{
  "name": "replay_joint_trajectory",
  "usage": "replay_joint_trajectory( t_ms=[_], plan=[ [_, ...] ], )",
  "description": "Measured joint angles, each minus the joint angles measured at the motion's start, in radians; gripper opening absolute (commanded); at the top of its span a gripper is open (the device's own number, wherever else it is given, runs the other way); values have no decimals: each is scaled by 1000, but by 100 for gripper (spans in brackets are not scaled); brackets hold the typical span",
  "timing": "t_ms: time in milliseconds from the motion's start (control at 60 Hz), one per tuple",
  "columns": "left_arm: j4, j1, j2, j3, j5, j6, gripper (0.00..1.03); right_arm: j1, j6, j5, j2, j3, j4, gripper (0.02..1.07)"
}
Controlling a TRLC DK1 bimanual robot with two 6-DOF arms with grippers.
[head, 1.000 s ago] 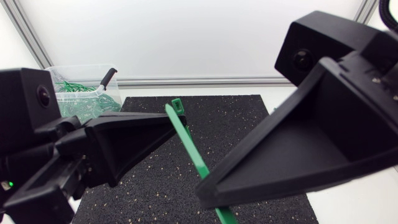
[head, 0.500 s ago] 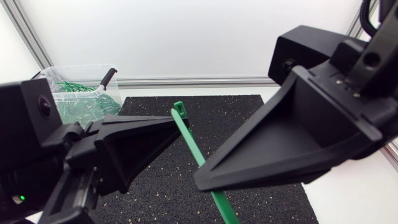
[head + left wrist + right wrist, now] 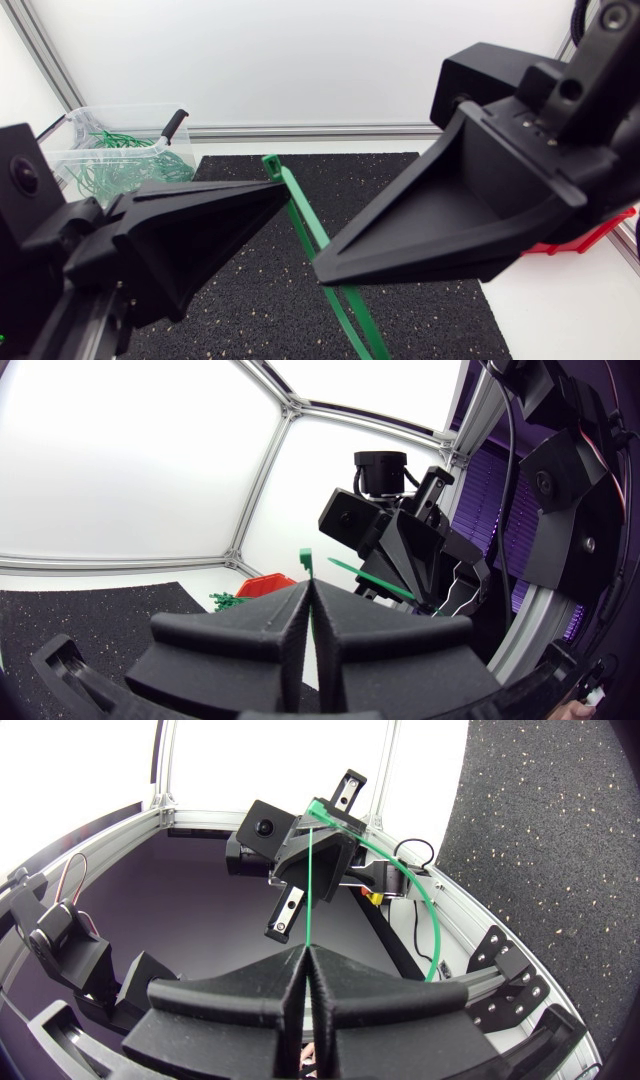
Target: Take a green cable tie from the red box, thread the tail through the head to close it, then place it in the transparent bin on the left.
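A green cable tie point(image 3: 305, 225) hangs above the black mat, held by both grippers. My left gripper point(image 3: 285, 192) is shut on it just below its square head point(image 3: 272, 165). Lower down, my right gripper point(image 3: 322, 270) is shut on the strap, and two green strands run on past its tip toward the front edge. In the left wrist view the head point(image 3: 306, 560) sticks up from my shut left gripper point(image 3: 308, 588). In the right wrist view the strap point(image 3: 311, 880) rises straight from my shut right gripper point(image 3: 306, 952), and a second strand point(image 3: 432, 910) curves beside it.
The transparent bin point(image 3: 70, 130), with several green ties inside, stands at the back left beside the black mat point(image 3: 380, 190). A corner of the red box point(image 3: 590, 238) shows behind my right arm; in the left wrist view the red box point(image 3: 265, 587) is ahead of the gripper.
The tie's head has shifted slightly left and back. The strap has bent, so that two strands now show below the right gripper. Both grippers stayed shut.
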Motion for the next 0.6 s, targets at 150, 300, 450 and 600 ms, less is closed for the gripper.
replay_joint_trajectory(
  t_ms=[150,300,450,600],
  plan=[
    [-3,-2,-3,0,-1,0,4,-2,0,0,0,0,0,8],
    [-3,-13,-3,0,-1,0,4,-2,0,0,0,0,1,8],
    [-4,-23,0,0,-1,0,4,-2,0,0,8,0,4,8],
    [-4,-26,0,0,-2,0,4,-2,0,0,22,0,16,8]
  ],
)
